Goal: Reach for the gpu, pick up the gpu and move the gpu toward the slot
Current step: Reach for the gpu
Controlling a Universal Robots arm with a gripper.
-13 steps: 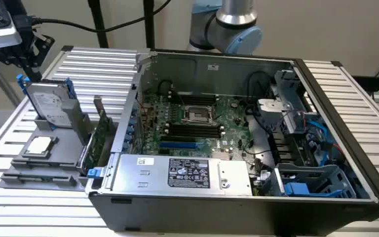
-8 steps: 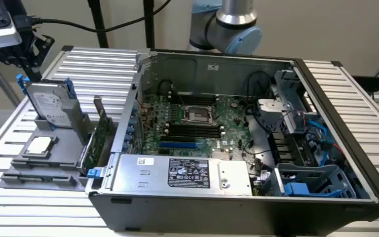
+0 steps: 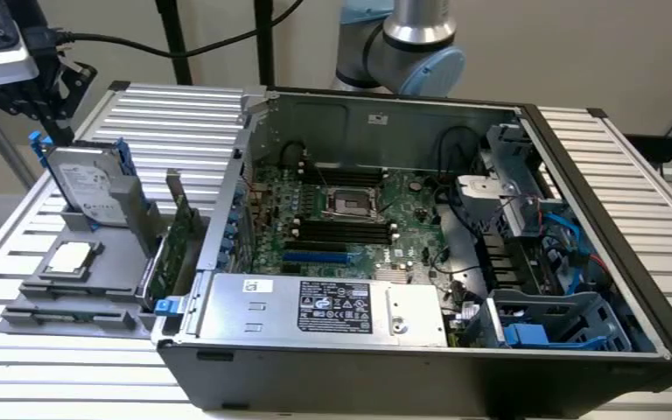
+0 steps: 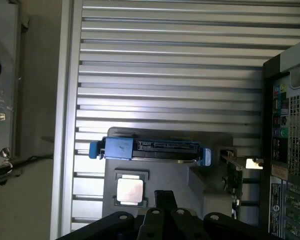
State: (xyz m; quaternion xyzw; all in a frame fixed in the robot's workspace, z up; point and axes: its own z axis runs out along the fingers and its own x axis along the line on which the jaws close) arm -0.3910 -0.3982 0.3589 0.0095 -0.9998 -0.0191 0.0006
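You are in the reach. The gripper (image 3: 45,96) hangs high at the exterior view's far left, above the hard drive (image 3: 85,188), with nothing in it that I can see. I cannot tell whether the claw is apart or together. The gpu (image 3: 176,236) stands on edge in the gray holder (image 3: 45,306), at the end nearest the computer case (image 3: 430,354) and just beside the case wall.

To do this well, I judge you should travel toward the case until the card's top edge sits centred under the claw. Turn the claw square across the thin board and descend straight, because the hard drive on one side and the case wall on the other leave little room.

The holder keeps three parts: the hard drive upright in its blue frame, the CPU chip (image 3: 70,256) flat in a square recess nearer the camera, and the gpu. The case lies open, holding the motherboard (image 3: 348,227) with its blue slot (image 3: 312,258), and the power supply (image 3: 312,306) along the near edge.
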